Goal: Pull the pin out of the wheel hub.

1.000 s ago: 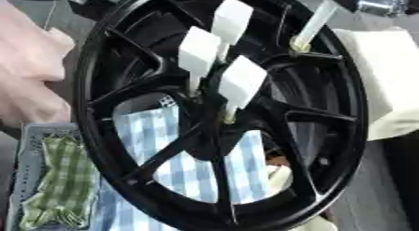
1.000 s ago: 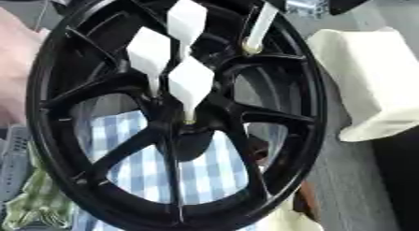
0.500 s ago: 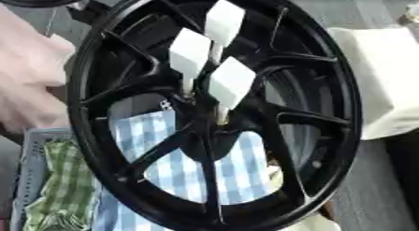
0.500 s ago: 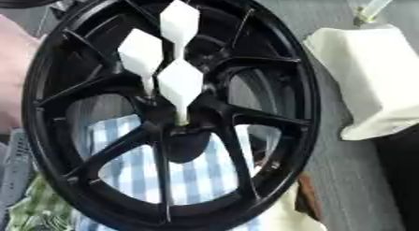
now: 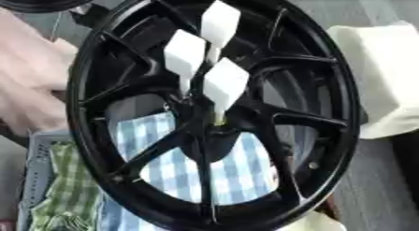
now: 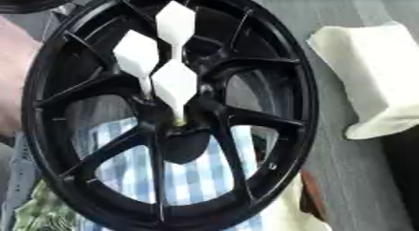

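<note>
A black spoked wheel hub (image 5: 343, 108) stands tilted and fills most of both views. Three white pins with flat diamond-shaped heads stick out of its centre (image 5: 209, 127): one high (image 5: 220, 23), one to the left (image 5: 184, 52) and one lowest and nearest (image 5: 224, 83). Their thin stems run down into the holes around the centre. Neither of my hands shows in either view. A blurred pinkish shape (image 5: 32, 85), apparently a person's hand, lies against the left side of the rim.
A cream cloth (image 5: 385, 75) lies on the grey surface to the right. Behind the spokes is a blue checked cloth (image 5: 237, 169). A grey basket (image 5: 29, 178) with a green checked cloth (image 5: 65, 188) sits lower left. Another dark round thing (image 5: 41, 1) is at the top left.
A fourth white pin that stood by the rim's upper right one second ago has gone up and out of view. The whole picture has shifted, so the camera has moved.
</note>
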Robot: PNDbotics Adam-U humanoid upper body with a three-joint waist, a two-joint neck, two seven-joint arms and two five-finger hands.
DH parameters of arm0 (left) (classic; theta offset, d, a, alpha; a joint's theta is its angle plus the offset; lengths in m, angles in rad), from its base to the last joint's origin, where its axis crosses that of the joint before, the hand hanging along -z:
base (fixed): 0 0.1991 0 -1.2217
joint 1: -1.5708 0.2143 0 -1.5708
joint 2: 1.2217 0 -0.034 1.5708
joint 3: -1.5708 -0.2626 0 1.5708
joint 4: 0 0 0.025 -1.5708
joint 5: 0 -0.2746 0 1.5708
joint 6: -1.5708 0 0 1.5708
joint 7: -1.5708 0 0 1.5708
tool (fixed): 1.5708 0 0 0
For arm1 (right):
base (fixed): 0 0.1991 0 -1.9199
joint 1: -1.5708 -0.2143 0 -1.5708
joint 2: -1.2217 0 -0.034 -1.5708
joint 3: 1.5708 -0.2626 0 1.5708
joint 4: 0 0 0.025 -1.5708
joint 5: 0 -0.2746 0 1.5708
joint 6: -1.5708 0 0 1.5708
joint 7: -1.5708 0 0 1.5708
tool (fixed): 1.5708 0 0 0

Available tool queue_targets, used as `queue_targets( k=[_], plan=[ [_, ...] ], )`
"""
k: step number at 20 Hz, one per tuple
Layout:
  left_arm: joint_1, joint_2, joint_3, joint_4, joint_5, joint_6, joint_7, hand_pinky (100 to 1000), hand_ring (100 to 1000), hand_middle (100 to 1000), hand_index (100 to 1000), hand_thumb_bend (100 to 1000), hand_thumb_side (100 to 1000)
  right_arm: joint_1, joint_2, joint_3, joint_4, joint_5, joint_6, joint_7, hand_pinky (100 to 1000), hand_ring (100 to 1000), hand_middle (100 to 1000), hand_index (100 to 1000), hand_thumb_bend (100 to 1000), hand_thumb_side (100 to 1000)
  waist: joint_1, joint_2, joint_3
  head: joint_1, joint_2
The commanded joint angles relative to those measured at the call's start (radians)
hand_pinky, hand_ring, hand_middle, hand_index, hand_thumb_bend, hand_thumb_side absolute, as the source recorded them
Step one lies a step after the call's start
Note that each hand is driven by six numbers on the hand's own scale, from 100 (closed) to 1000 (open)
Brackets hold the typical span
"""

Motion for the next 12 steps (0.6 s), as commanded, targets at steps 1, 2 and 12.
queue_targets(
  k=[1,2,12],
  plan=[
    [-0.002,0.016,0.010,-0.020,-0.005,-0.001,0.004,752,782,679,738,168,828,0.032,0.028,-0.044,0.017,0.048,-0.006,-0.038,829,838,638,777,100,100,0.003,-0.028,-0.002,0.006,-0.013],
    [-0.002,0.014,0.010,-0.020,-0.004,-0.001,0.004,752,782,679,738,168,828,0.046,0.045,-0.047,0.026,0.068,-0.002,-0.042,838,851,674,791,100,100,0.007,-0.029,-0.002,0.007,-0.014],
    [0.002,0.007,0.009,-0.020,-0.002,0.000,0.002,753,783,680,738,169,829,0.090,0.119,-0.070,0.061,0.077,0.014,-0.063,902,960,851,859,120,100,0.019,-0.031,-0.004,0.003,-0.009]
  ],
)
